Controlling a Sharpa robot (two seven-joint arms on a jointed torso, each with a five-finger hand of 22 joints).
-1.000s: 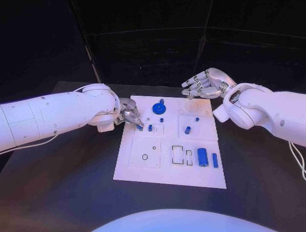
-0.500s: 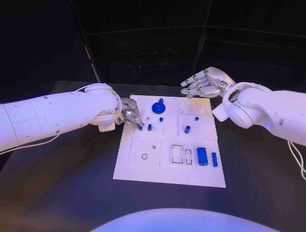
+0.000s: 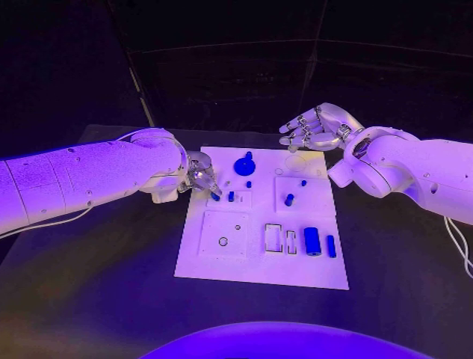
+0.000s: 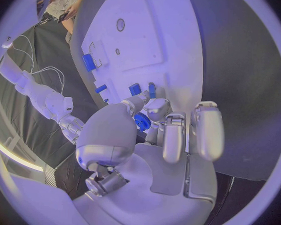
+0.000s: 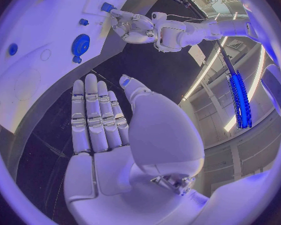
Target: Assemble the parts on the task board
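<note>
The task board (image 3: 263, 258) is seen at centre frame in the head view, a white plate on the black table (image 3: 75, 299). The left hand (image 3: 201, 179) is held low at the board's upper-left edge, fingertips pinched on a small blue peg (image 3: 216, 197); judged to be set there for seating in the nearby socket block. A second peg (image 3: 231, 197) is seen standing just beside it. The blue gear (image 3: 245, 166) is found at the board's upper middle. Two blue cylinders (image 3: 313, 241) lie at the lower right, apparently unused as yet.

The right hand (image 3: 320, 127) is held above the board's upper-right corner, fingers extended and together, nothing in it; judged to be parked clear of the work.
</note>
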